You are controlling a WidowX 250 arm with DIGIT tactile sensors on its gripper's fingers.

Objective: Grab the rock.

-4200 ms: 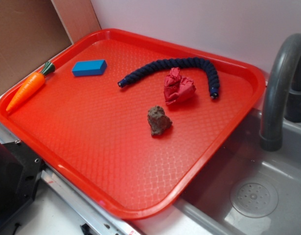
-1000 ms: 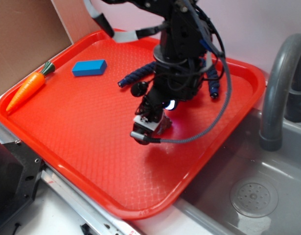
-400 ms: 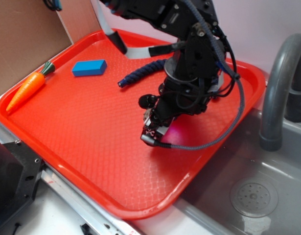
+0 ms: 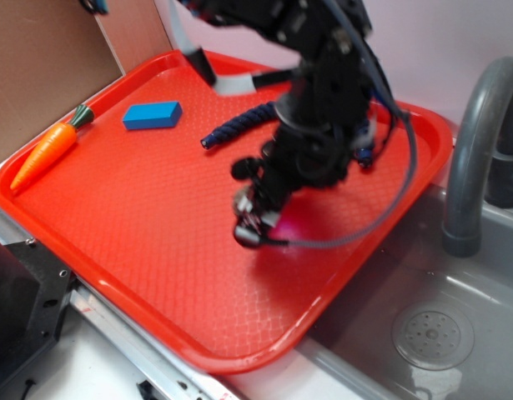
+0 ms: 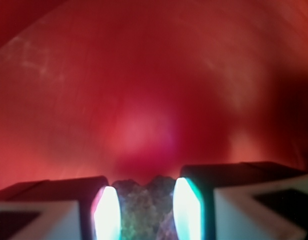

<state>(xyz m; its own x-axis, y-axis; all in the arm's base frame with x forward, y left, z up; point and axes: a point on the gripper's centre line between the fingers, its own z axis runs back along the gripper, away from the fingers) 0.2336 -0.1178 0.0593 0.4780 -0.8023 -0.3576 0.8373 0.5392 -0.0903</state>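
Observation:
In the wrist view the dark brown, lumpy rock point(image 5: 145, 210) sits pressed between my two glowing fingers point(image 5: 107, 212), which close on its sides. My gripper point(image 5: 146, 212) is shut on it, with the blurred red tray point(image 5: 143, 90) below. In the exterior view my gripper point(image 4: 254, 218) hangs a little above the middle of the red tray point(image 4: 139, 217), blurred by motion. The arm and fingers hide most of the rock there. The red cloth wad is hidden behind the arm.
A blue block point(image 4: 152, 115) and a toy carrot point(image 4: 46, 152) lie at the tray's far left. A dark blue rope point(image 4: 239, 125) curves behind the arm. A grey sink point(image 4: 431, 325) with a faucet point(image 4: 473, 158) is to the right.
The arm came in and lowered onto the rock, which left its spot on the tray. In the last half second the gripper has shifted slightly left and up.

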